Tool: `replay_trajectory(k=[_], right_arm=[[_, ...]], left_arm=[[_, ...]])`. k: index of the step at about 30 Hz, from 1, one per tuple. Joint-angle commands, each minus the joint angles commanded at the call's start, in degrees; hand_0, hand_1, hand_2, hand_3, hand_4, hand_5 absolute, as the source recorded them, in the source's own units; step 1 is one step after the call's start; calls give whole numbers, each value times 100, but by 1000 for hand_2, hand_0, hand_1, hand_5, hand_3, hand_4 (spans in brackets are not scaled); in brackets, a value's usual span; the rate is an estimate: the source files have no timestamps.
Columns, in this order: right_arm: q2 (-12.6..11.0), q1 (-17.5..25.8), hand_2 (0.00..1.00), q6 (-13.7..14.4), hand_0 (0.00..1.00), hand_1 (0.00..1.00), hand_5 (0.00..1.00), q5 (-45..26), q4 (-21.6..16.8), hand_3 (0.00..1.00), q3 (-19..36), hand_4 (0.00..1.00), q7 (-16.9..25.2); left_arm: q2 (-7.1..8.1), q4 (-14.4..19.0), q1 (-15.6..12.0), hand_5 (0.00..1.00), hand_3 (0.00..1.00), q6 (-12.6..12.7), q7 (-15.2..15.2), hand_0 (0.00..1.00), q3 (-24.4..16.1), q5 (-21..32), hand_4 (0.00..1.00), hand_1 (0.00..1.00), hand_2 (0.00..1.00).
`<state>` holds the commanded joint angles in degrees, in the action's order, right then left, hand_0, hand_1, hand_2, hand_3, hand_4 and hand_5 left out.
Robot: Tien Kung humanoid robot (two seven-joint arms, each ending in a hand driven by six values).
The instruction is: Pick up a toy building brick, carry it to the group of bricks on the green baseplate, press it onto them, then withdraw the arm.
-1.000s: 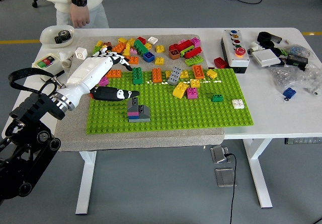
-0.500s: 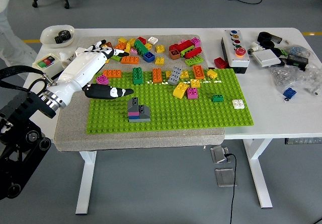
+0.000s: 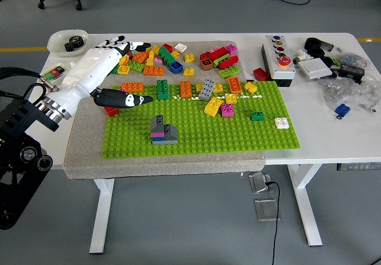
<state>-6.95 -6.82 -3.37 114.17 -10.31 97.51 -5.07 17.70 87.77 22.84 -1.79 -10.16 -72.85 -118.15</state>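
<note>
Robot's left white-shelled hand w/ black fingers point(image 3: 113, 74) hovers over the baseplate's left edge — fingers spread, holding nothing, brick already placed. Stacked grey-and-pink brick group point(image 3: 162, 130) sits on the studded green plastic baseplate point(image 3: 238, 135), loose bricks near — prob. for easy reach.

the left arm reaches in from the lower left. its hand point(image 3: 113, 68) sits upper left, fingers spread, holding nothing.
</note>
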Motion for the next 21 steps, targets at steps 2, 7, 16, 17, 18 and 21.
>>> replay_trajectory(k=[2, 7, 16, 17, 18, 21], right_arm=[[6, 0, 692, 3, 740, 642, 501, -9, 0, 561, -6, 816, -3], [24, -4, 692, 12, 741, 642, 501, -50, 0, 561, -38, 815, -11], [42, -10, 691, 20, 740, 642, 501, -99, 0, 561, -64, 815, -30], [46, -10, 691, 21, 740, 642, 501, -105, 0, 561, -66, 815, -30], [48, -10, 691, 22, 740, 642, 501, -108, 0, 561, -67, 815, -31], [60, -13, 691, 23, 740, 642, 501, -118, 0, 561, -78, 815, -35]], left_arm=[[14, 16, 23, 306, 890, -13, 0, 914, 1, 33, 945, 890, 850], [40, 64, 149, 278, 900, -78, 4, 909, 24, 125, 923, 906, 881], [84, 166, 302, 252, 905, -18, 2, 911, 140, 118, 903, 923, 895], [86, 175, 315, 226, 887, 4, -3, 905, 150, 114, 872, 912, 869], [87, 179, 320, 226, 887, 13, -6, 905, 154, 112, 872, 912, 869], [89, 186, 349, 226, 887, 91, -29, 905, 176, 108, 872, 912, 869]])
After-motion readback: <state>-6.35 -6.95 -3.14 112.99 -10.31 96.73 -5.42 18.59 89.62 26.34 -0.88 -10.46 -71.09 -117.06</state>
